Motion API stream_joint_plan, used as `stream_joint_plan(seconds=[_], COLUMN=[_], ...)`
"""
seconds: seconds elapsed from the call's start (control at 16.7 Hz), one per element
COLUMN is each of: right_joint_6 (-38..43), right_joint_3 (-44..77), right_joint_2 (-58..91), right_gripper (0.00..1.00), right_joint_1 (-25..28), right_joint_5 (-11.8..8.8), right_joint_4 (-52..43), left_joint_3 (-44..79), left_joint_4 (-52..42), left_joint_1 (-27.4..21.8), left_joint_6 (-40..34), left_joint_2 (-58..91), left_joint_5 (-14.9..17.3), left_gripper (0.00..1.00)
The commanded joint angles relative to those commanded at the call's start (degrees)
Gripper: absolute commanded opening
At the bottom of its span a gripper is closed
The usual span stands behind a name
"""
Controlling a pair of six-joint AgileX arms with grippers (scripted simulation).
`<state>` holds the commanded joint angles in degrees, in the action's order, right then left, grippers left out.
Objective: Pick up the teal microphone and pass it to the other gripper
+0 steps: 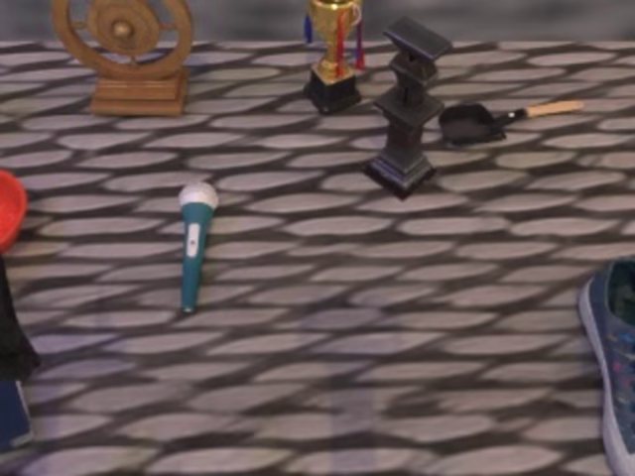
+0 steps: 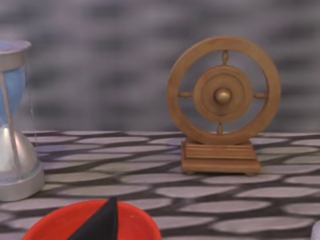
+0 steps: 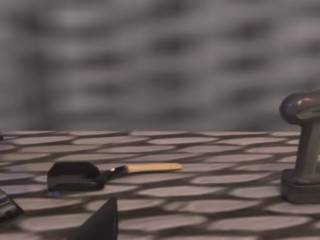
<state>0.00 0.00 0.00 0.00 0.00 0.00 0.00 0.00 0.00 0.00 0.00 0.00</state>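
Blue shoe at right edge, teal microphone unobstructed, black pedestal well apart; end effector states indiscernible.

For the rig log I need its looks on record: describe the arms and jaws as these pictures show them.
Little shows. The left arm is a plain black bulk at the top view's left edge, with no cable or marking visible. Each wrist view shows one black, pointed tip of that arm's jaws: left, right. The right arm is outside the top view.
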Motion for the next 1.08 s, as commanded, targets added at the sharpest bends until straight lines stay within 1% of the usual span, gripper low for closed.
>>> stream_joint_plan(seconds=[0.24,0.48,0.72,1.08], right_joint_6=[0.0,0.0,0.0,0.0], right_joint_3=[0.0,0.0,0.0,0.0], right_joint_2=[0.0,0.0,0.0,0.0], right_gripper=[1.00,1.00,1.00,1.00], right_joint_1=[0.0,0.0,0.0,0.0], right_joint_5=[0.0,0.0,0.0,0.0], right_joint_4=[0.0,0.0,0.0,0.0], left_joint_3=[1.7,11.3,25.8,49.6], left_joint_4=[-1.1,-7.3,-17.3,-34.8], left_joint_1=[-0.5,-3.2,-7.0,-13.6], left_joint_6=[-0.4,-2.8,-6.5,-12.5], left_joint_2=[1.8,12.6,32.6,69.0], left_joint_5=[0.1,0.0,-0.5,-1.2], left_gripper=[1.00,1.00,1.00,1.00])
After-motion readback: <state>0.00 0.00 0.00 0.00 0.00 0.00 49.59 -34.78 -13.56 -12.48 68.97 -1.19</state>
